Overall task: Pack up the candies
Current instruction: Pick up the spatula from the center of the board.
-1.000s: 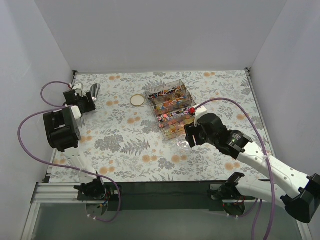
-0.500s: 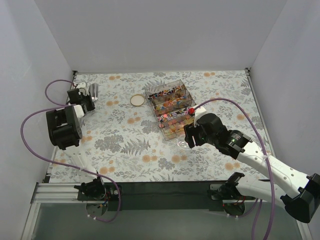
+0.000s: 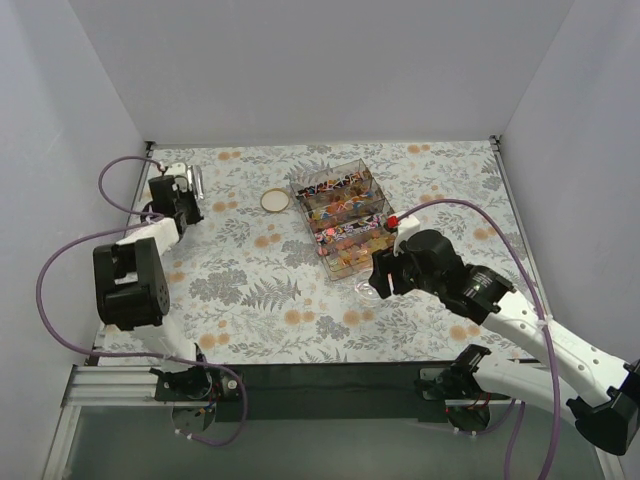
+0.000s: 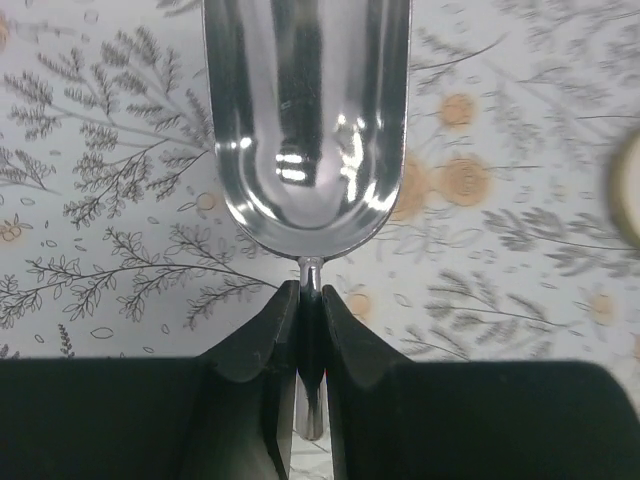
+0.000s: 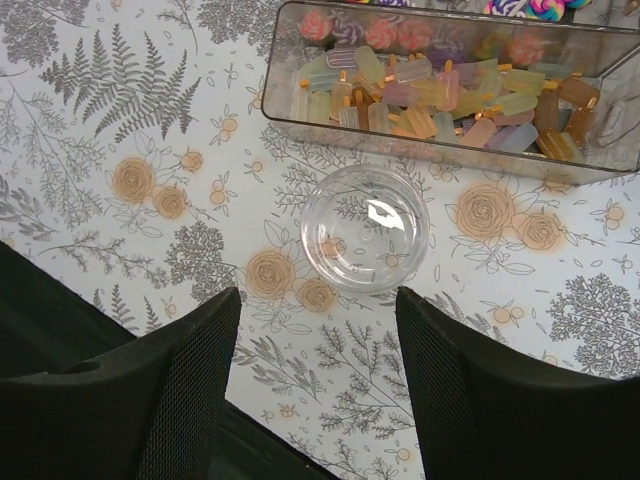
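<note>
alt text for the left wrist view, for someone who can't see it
The left pincer is shut on the thin stem of a shiny metal scoop, whose empty bowl points away from the camera. Behind it is a floral cloth.

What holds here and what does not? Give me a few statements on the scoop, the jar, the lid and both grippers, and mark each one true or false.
1. The left gripper is shut on the thin handle of the metal scoop. True.
2. The clear jar is full of candies. False: it is empty; the candies lie in the box.
3. The right gripper is open and holds nothing. True.
4. The gold lid sits on the jar. False: it lies apart, left of the box.
</note>
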`<move>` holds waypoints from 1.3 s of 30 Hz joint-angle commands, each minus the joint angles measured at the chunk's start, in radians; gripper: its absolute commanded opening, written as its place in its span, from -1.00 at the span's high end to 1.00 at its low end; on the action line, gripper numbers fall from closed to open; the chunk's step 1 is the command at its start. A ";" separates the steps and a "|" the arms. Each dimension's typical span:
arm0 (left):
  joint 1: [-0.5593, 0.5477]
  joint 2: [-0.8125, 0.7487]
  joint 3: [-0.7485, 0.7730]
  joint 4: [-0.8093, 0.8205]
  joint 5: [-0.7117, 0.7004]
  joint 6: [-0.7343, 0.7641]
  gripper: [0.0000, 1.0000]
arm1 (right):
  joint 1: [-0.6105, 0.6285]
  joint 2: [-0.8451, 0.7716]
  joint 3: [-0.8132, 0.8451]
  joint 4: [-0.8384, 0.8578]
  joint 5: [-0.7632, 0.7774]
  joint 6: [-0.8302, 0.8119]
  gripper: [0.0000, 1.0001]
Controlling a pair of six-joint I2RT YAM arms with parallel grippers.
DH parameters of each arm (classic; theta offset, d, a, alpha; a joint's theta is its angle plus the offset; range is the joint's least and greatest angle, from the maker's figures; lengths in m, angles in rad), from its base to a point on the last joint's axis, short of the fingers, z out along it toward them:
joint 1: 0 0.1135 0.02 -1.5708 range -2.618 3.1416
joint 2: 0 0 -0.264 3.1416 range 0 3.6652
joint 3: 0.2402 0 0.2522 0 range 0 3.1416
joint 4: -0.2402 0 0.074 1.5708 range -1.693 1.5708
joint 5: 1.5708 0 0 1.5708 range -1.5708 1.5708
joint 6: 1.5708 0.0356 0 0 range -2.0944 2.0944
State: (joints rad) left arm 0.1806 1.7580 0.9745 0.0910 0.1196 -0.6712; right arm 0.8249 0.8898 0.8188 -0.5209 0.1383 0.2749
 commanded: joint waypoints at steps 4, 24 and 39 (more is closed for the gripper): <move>-0.247 -0.302 0.000 -0.233 0.024 -0.014 1.00 | -0.003 0.044 0.107 -0.010 -0.124 -0.025 -0.45; -0.859 -0.672 -0.085 -0.625 0.262 0.028 1.00 | -0.379 0.417 0.523 -0.137 -0.710 0.044 -0.32; -0.943 -0.640 -0.042 -0.623 0.203 0.122 1.00 | -0.379 0.508 0.410 -0.038 -0.764 0.116 -0.11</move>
State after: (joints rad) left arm -0.7563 1.1473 0.9020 -0.5316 0.3279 -0.5804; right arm 0.4473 1.3773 1.2728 -0.6121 -0.6075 0.3656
